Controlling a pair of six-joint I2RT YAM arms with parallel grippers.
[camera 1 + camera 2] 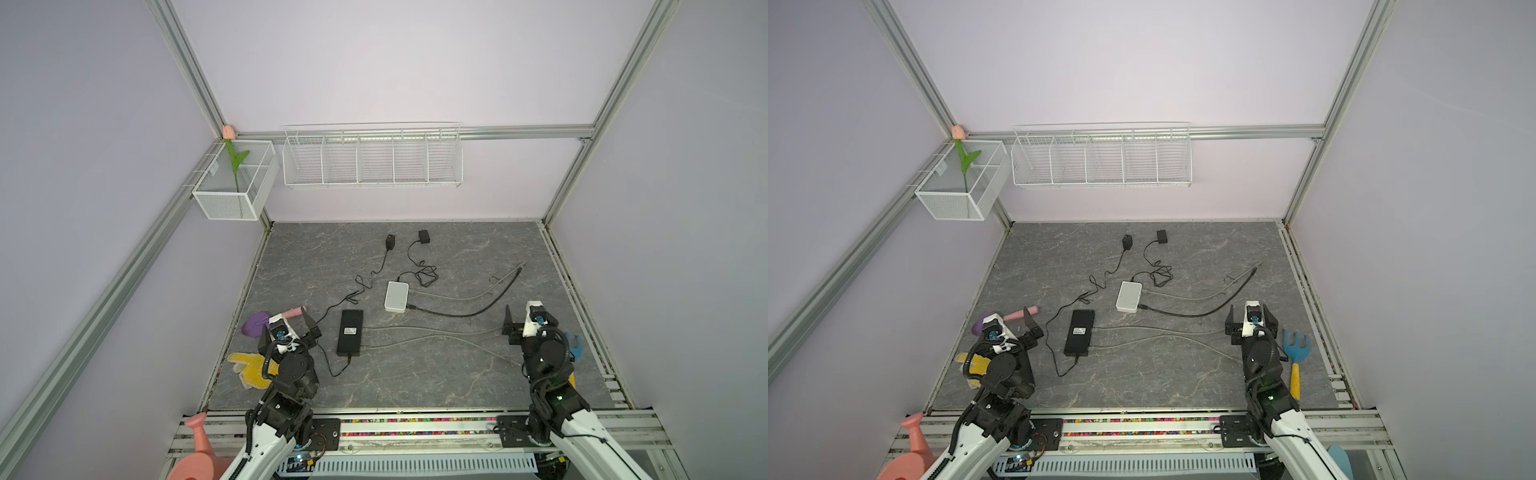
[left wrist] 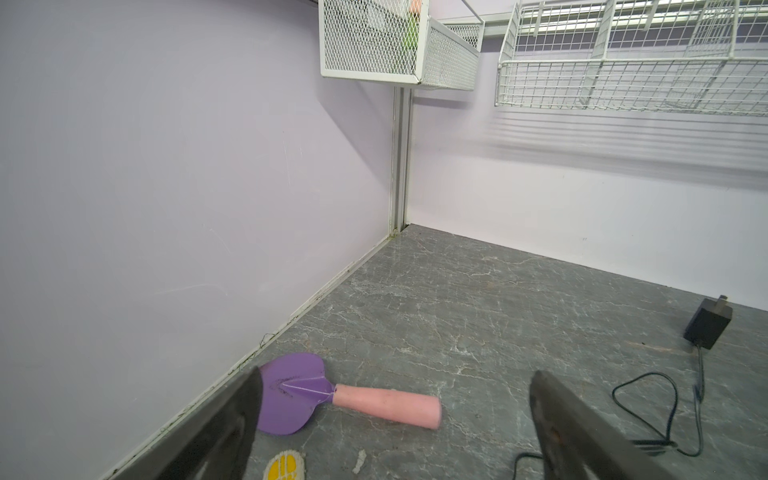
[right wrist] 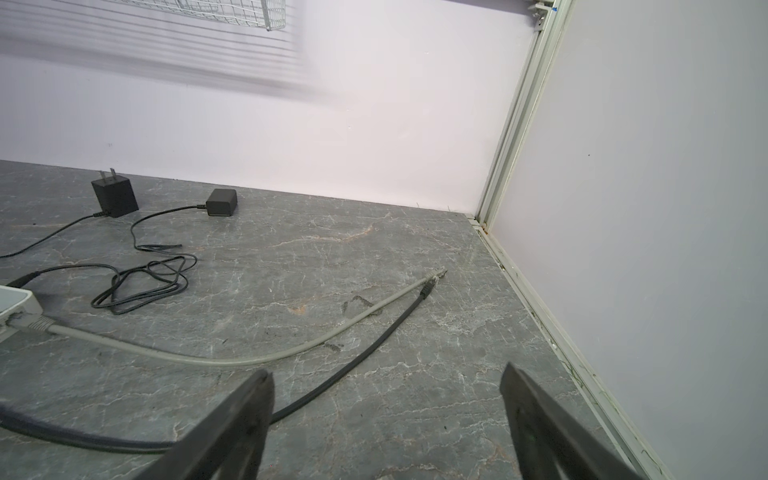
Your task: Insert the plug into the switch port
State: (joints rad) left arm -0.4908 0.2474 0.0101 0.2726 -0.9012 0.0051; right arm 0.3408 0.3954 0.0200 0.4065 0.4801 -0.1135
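**Both grippers spread, nothing held**

A small white rectangular switch box (image 1: 1128,296) lies mid-table on the grey marbled tabletop (image 1: 1163,374). A thick black cable (image 1: 1183,315) and a pale grey cable (image 1: 1200,298) run from its right side, and their free ends lie close together. The left gripper (image 1: 1009,324) and right gripper (image 1: 1250,314) hang near the front corners, jaws wide and empty.

The white label (image 1: 350,331) on the black switch (image 1: 348,345) is too small to read.
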